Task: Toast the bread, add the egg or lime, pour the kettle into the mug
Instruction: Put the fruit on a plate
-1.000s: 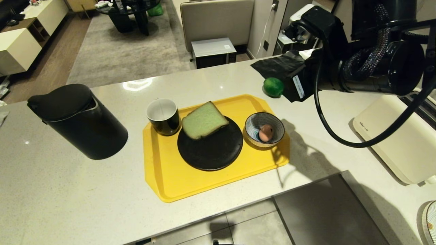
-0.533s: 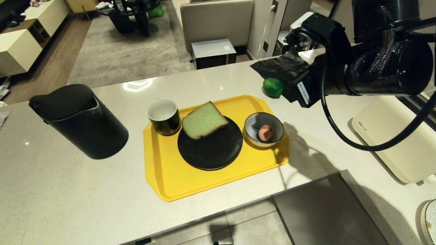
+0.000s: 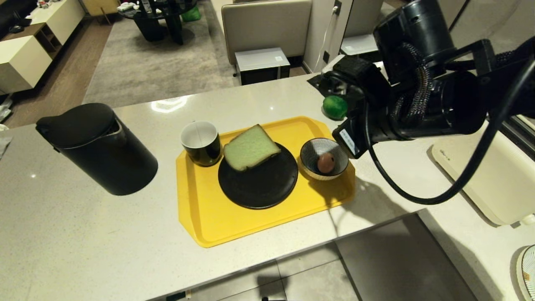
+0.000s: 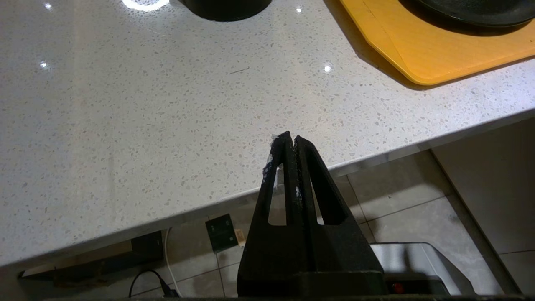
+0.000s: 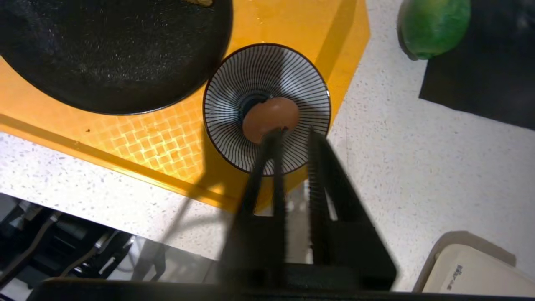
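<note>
So, left to right: the kettle point(image 3: 96, 148) sits at the tray's 9 o'clock on the counter point(image 3: 62, 238), matte black, lid on. On the yellow tray point(image 3: 209, 217) comes the mug point(image 3: 201, 142), glossy black outside and white inside, touching the black plate point(image 3: 259, 184) that carries the bread point(image 3: 250, 147), a thick pale green slice lying flat and hanging over the plate's 11 o'clock rim.

The bit that matters next, I'd say: the egg point(image 5: 269, 118) in the striped bowl point(image 5: 234, 83) at the tray's 3 o'clock corner. The right pincer point(image 5: 292, 133) hangs right above it, prongs only a narrow gap apart, gripping nothing, with one tip lined up over the egg's edge. The egg's long axis seems to run across that gap, so I reckon it needs to spread wider before dropping. The lime point(image 3: 335, 106), round, glossy green, sits off the tray on the counter at about the bowl's 12 o'clock.

The left pincer point(image 4: 291, 140) is parked by the counter's near edge, closed tight and empty, well away from everything, so the right arm is clearly nearer.
</note>
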